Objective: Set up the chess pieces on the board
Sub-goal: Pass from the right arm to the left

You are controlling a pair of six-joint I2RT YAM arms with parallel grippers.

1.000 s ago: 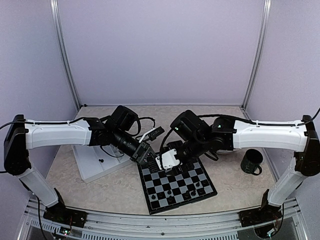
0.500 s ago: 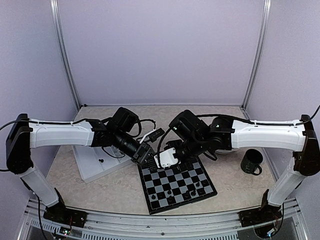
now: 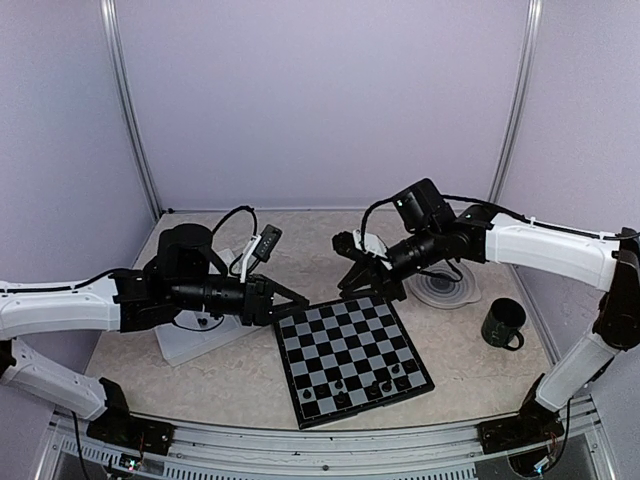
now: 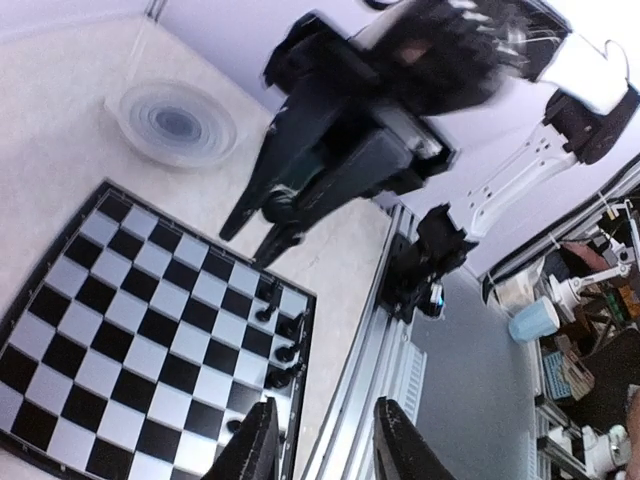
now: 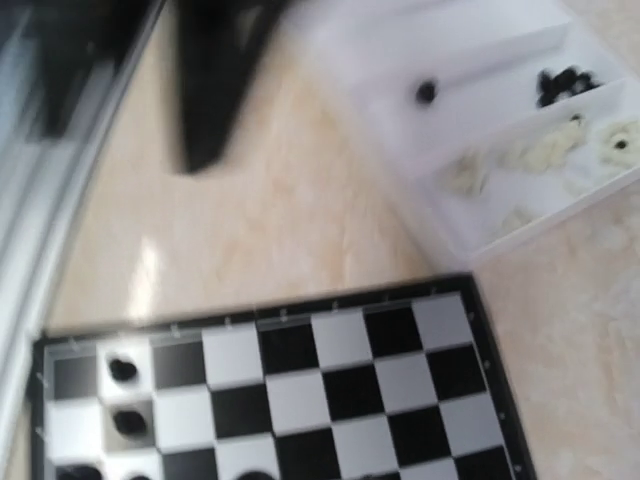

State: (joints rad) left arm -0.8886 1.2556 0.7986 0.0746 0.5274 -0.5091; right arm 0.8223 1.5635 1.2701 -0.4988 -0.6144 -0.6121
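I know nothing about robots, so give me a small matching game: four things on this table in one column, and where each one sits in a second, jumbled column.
Things:
1. dark green mug
2. round grey plate
3. white compartment tray
4. white chess pieces

Places:
A. in a compartment of the tray
B. left of the chessboard
C. by the chessboard's far right corner, under the right arm
D. furthest right on the table

Pairs: 1-D, 2-C, 3-B, 4-A.

Board: one. Tray: one. Plate: one. Mug: one. Black pieces on board: about eight.
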